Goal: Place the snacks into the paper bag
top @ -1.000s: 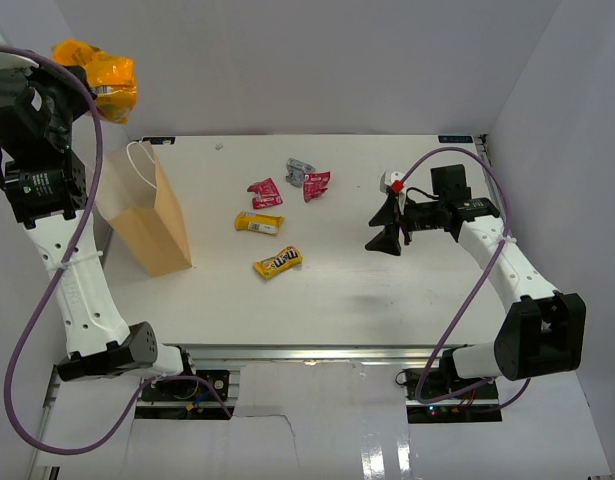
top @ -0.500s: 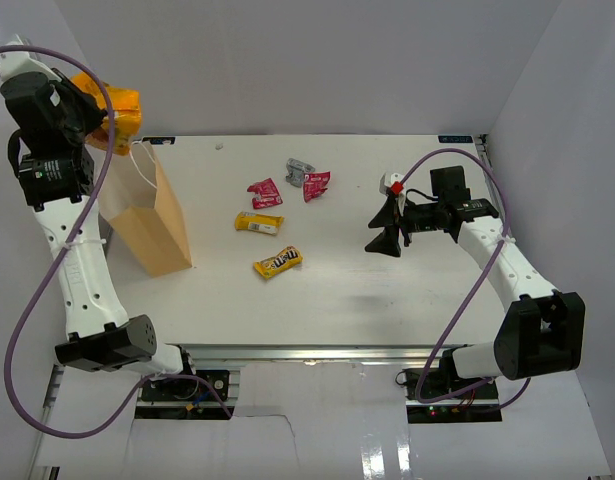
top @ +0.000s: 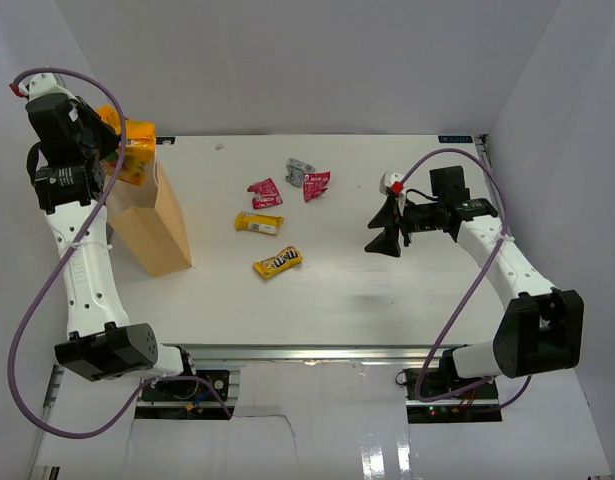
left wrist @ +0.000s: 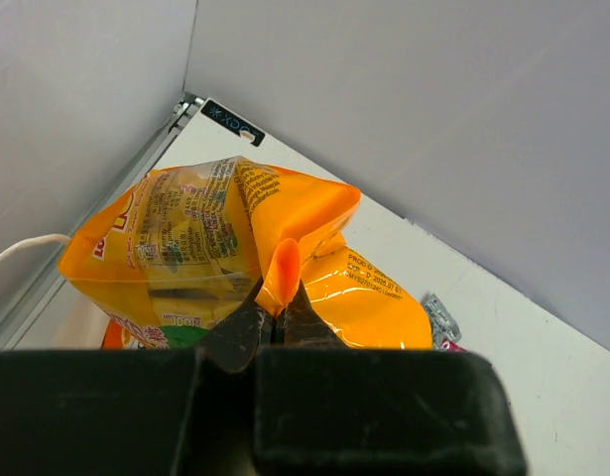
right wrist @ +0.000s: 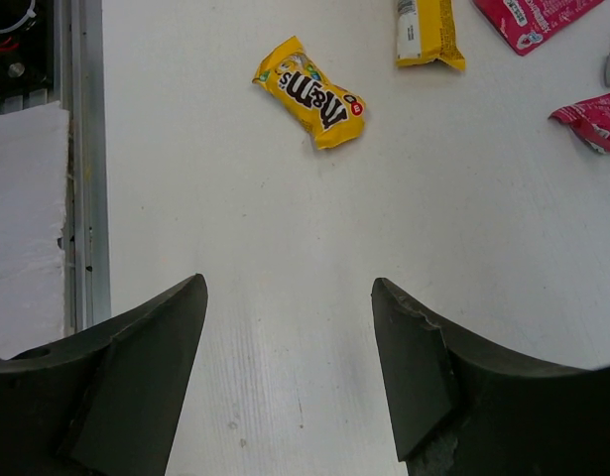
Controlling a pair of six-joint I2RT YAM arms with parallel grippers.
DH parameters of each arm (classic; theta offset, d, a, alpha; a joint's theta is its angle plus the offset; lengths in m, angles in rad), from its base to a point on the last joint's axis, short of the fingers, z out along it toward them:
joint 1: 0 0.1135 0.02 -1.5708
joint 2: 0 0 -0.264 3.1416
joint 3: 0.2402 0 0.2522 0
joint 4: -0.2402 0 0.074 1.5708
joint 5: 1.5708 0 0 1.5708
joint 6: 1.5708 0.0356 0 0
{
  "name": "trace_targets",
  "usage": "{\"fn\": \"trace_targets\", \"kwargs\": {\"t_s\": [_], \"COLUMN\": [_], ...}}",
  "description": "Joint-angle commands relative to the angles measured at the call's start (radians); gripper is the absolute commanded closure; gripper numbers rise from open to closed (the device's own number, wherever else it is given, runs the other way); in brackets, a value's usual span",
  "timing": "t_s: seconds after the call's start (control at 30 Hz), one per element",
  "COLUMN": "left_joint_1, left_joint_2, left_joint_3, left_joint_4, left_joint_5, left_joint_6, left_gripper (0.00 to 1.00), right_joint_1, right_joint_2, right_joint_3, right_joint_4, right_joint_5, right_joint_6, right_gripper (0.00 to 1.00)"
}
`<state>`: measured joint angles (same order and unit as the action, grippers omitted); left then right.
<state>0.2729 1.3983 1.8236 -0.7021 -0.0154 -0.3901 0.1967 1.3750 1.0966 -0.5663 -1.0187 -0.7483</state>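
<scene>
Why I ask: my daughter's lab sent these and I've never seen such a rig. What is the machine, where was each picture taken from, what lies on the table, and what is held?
The machine is two robot arms bolted at the near edge of a white table. The wide picture looks down from above and behind them. The other two come from a camera on each wrist.

The left arm reaches up high, with its jaws shut on an orange pouch right by the open top of a standing paper bag. The right arm has its jaws open and empty above the table.

Lying loose on the table are a yellow M&M's packet, a yellow bar, two red wrappers and a grey wrapper.
</scene>
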Motion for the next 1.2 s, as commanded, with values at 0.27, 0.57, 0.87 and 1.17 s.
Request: {"fn": "trace_targets", "kwargs": {"t_s": [0.27, 0.57, 0.87, 1.17], "left_joint_1": [0.003, 0.002, 0.003, 0.002], "left_joint_2": [-0.113, -0.061, -0.232, -0.508], "left_joint_3": [-0.034, 0.081, -0.209, -0.474], "left_joint_4": [0.073, 0.061, 0.276, 0.149], "left_joint_5": [-0.034, 0.141, 0.655, 0.651], "left_joint_6": [-0.016, -0.055, -0.196, -0.162], "left_gripper": [0.4, 0.18, 0.05, 0.02], "right_joint_1": [-0.003, 0.122, 0.479, 0.615], "right_joint_2": [0.016, 0.11, 0.355, 0.617], "right_joint_3": [0.014, 0.163, 0.287, 0.439], "right_joint_4": [0.017, -0.304, -0.135, 0.154], "right_joint_5": [-0.038, -0.023, 0.3, 0.48], "right_joint_6": [-0.014, -0.438, -0.716, -0.399], "right_gripper": [0.26, 0.22, 0.03, 0.1]}}
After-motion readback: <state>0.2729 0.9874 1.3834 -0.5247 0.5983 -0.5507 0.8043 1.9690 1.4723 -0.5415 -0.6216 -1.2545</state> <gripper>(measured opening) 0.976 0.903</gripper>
